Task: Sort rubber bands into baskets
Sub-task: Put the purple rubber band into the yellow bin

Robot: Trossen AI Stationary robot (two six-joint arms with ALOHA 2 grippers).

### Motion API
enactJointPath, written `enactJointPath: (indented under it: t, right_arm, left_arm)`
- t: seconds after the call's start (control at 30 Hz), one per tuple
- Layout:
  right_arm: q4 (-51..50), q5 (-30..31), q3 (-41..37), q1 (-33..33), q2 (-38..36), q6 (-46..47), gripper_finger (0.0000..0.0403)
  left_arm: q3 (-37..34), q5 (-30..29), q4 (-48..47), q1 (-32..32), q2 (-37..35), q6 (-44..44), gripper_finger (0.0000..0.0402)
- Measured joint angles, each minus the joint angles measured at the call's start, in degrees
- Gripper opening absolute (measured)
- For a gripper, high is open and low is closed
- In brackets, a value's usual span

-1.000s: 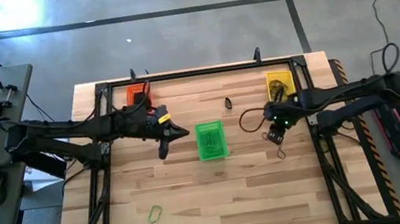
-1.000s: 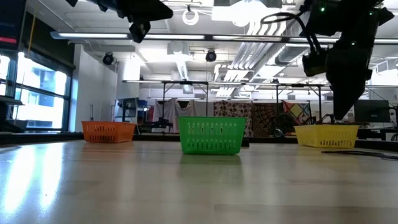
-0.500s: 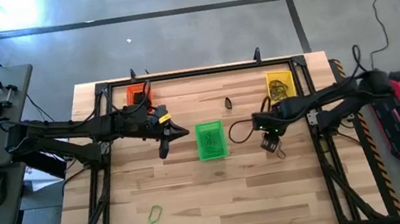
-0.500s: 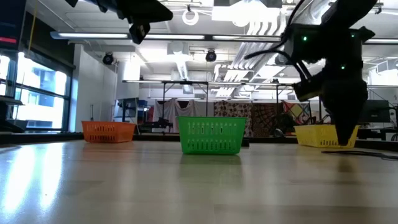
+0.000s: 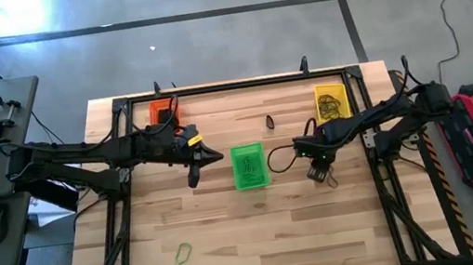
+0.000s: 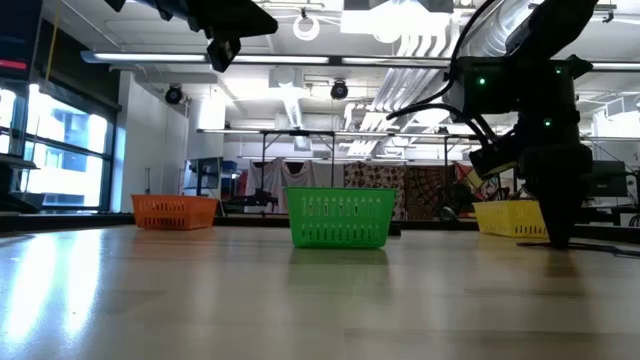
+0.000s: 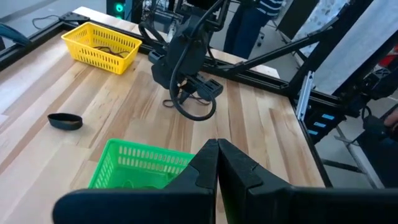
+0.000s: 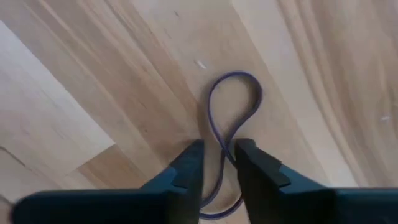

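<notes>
My right gripper (image 8: pixel 219 155) points straight down at the table, right of the green basket (image 5: pixel 249 166). Its fingers stand open by a narrow gap, one on each side of a strand of a thin dark rubber band (image 8: pixel 235 99) that lies flat on the wood. In the low view the right gripper (image 6: pixel 556 235) has its tips down at the table top. My left gripper (image 7: pixel 217 149) is shut on nothing and hangs high, left of the green basket. The orange basket (image 5: pixel 161 113) is at the far left and the yellow basket (image 5: pixel 331 101) at the far right.
A black band bundle (image 5: pixel 269 122) lies between the green and yellow baskets. A green band (image 5: pixel 183 251) lies near the front left. A black metal frame (image 5: pixel 230 85) borders the table. Bare wood spreads in front of the baskets.
My right gripper has come down from well above the table to the table top. It has also shifted a little toward the green basket and tipped to point straight down.
</notes>
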Motion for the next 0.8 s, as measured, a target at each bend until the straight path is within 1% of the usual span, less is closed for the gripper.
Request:
enactJointPath:
  t: [0.13, 0.17, 0.33, 0.4, 0.53, 0.63, 0.8]
  right_arm:
    - [0.6, -1.4, -0.1, 0.0, -1.3, 0.0, 0.0019]
    - [0.6, -1.5, -0.2, 0.0, -1.8, 0.0, 0.001]
    - [1.2, -3.0, 0.4, 0.0, -5.4, 1.7, 0.001]
    - [1.8, -3.4, 1.2, 0.0, -6.7, 1.7, 0.0003]
    - [4.3, -5.3, 3.9, 0.0, -8.7, 1.4, 0.0002]
    - [7.3, -7.1, 6.4, 0.0, -9.0, -0.1, 0.0001]
    - [12.5, -7.3, 10.5, 0.0, -9.0, -1.5, 0.0001]
  left_arm:
    - [0.0, 0.0, 0.0, 0.0, 0.0, -0.3, 0.0]
    - [0.0, 0.0, 0.0, 0.0, 0.0, -0.3, 0.0]
    - [0.0, -0.2, 0.0, 0.0, 0.0, -0.1, 0.0]
    - [0.0, -0.5, 0.0, 0.1, 0.0, 0.3, 0.0]
    - [0.0, -0.6, 0.0, 0.1, 0.0, 0.3, 0.0]
    - [0.0, -0.6, 0.0, 0.1, 0.0, -0.2, 0.0]
    - [0.0, -0.7, -0.3, 0.1, 0.0, -0.3, 0.0]
